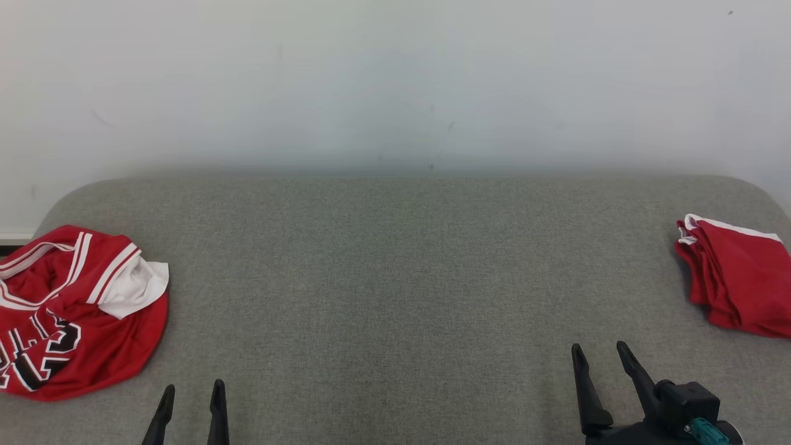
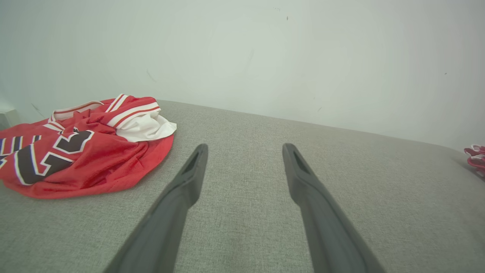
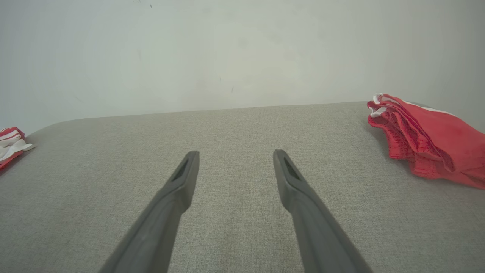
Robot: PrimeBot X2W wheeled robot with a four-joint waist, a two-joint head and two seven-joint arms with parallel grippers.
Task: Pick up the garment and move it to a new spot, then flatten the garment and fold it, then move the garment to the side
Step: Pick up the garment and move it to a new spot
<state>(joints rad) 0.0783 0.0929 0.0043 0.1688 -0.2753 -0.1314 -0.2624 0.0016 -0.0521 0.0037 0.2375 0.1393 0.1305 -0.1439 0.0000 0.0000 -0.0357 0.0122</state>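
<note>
1. Work surface: a grey upholstered surface with rounded far corners, set against a pale wall.
2. Task garment: a crumpled red jersey with white trim and black numerals lies bunched at the left edge, part of it hanging past that edge. It is neither flattened nor folded.
3. Right edge: a folded red garment with white trim lies in a neat pile, well apart from the jersey. Judged from its place and shape, this piece is already finished.
4. Left gripper: at the near edge, just beside the jersey but clear of it, jaws spread wide and holding nothing.
5. Right gripper: at the near edge towards the right, jaws likewise spread wide and empty.
6. Progress: for the jersey, every step appears to be left: pick-up, move, flattening, folding, setting aside.
7. Containers: both garments lie straight on the grey cloth, not in any basket or bin.
</note>
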